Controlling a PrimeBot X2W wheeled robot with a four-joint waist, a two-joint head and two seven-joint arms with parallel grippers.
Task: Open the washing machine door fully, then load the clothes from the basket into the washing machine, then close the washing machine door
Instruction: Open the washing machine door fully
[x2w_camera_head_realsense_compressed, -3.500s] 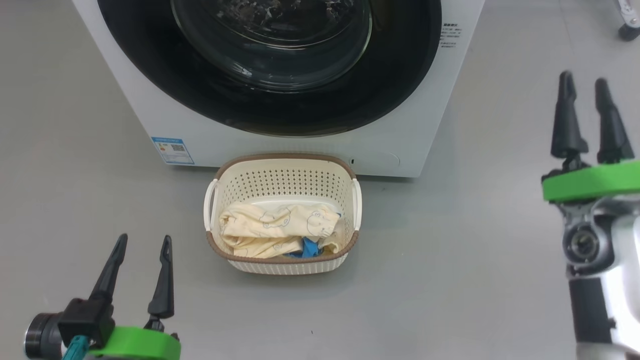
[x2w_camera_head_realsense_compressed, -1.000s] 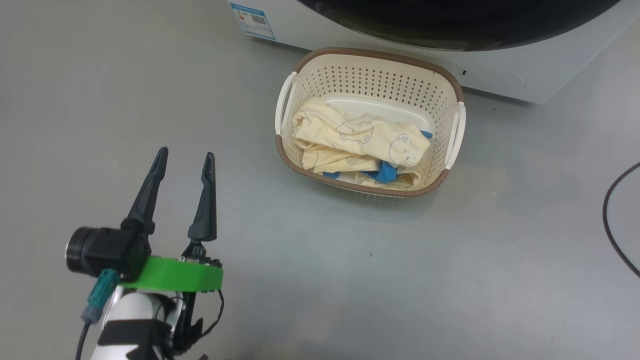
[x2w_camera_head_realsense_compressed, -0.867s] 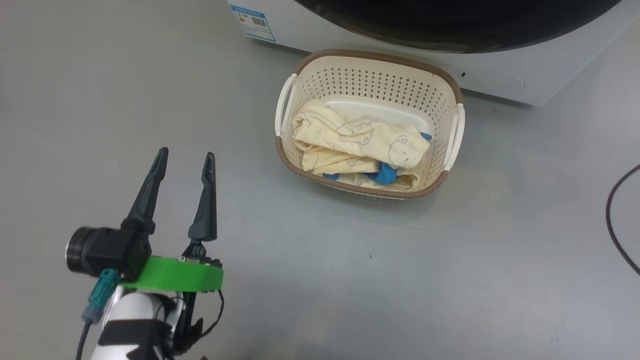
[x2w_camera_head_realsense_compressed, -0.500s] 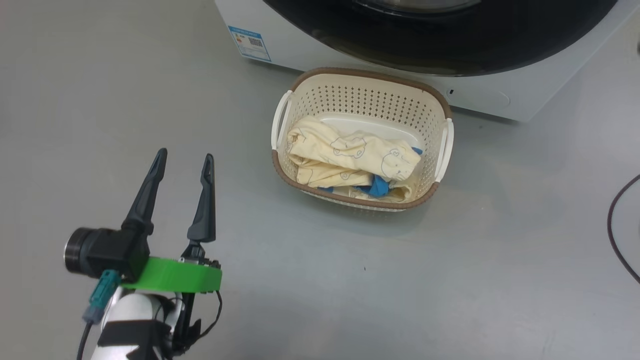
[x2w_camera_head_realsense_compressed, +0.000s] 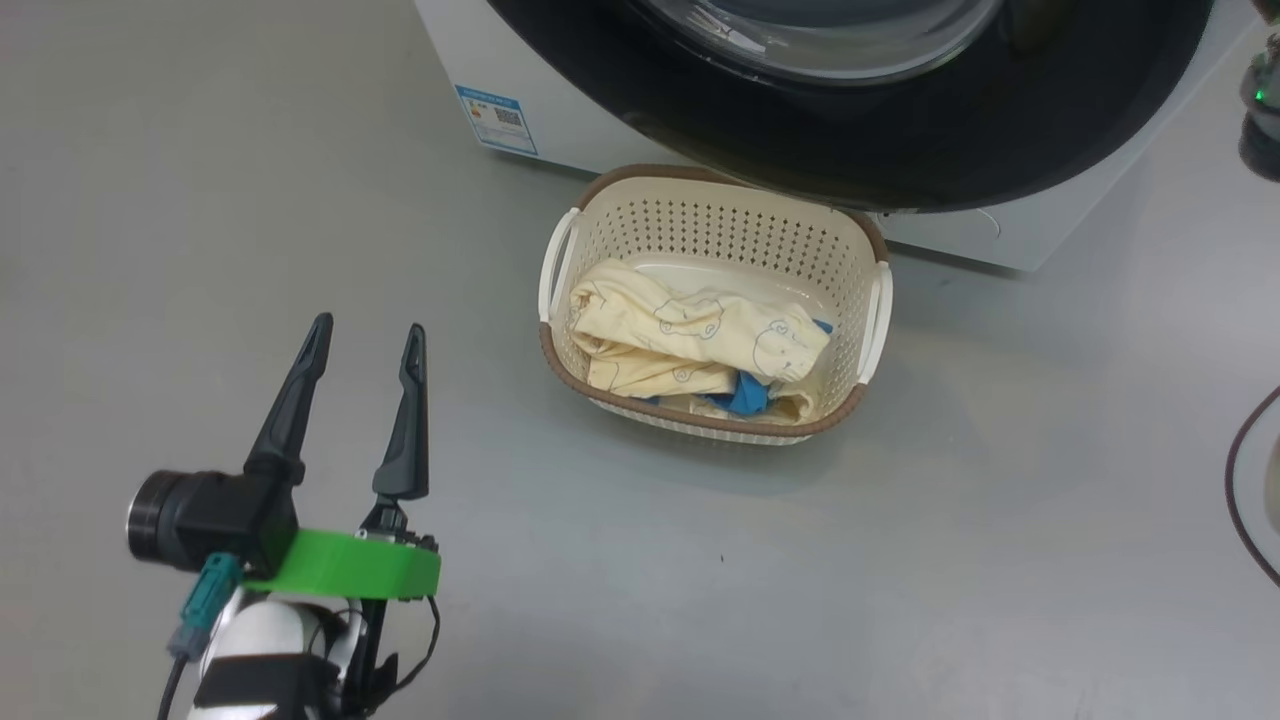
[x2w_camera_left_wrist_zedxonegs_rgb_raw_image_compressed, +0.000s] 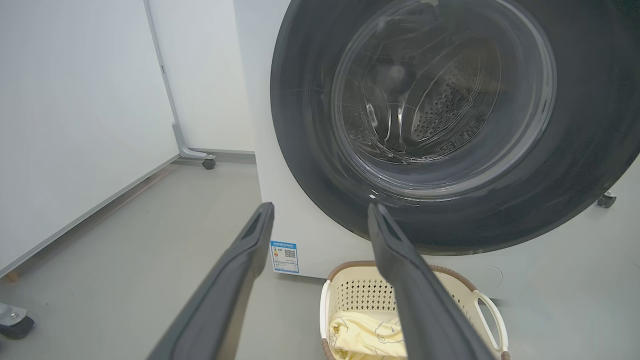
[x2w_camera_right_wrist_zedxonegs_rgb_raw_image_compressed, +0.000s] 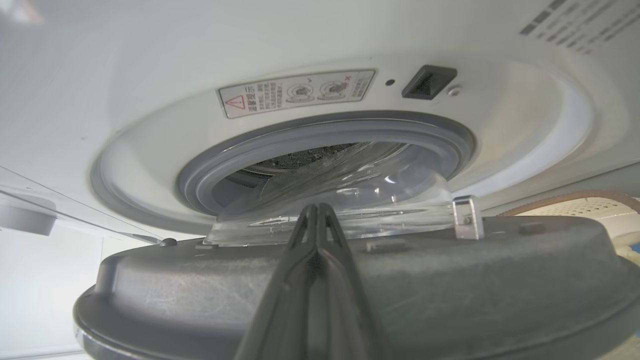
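Jaws pressed together, the right gripper (x2w_camera_right_wrist_zedxonegs_rgb_raw_image_compressed: 317, 208) sat behind the washing machine door (x2w_camera_right_wrist_zedxonegs_rgb_raw_image_compressed: 450, 280), ajar from the washing machine (x2w_camera_right_wrist_zedxonegs_rgb_raw_image_compressed: 150, 75), apparently to swing it wide; the left gripper (x2w_camera_head_realsense_compressed: 366, 328) hovered spread and empty near the basket (x2w_camera_head_realsense_compressed: 700, 225) of clothes (x2w_camera_head_realsense_compressed: 690, 325) at the machine's foot.

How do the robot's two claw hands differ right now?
The left gripper is open, its fingers spread wide; the right gripper is shut, fingers pressed together. The left gripper hangs over the floor beside the basket, holding nothing; the right gripper points at the inner side of the washing machine door, which stands ajar. Both have two long dark fingers.
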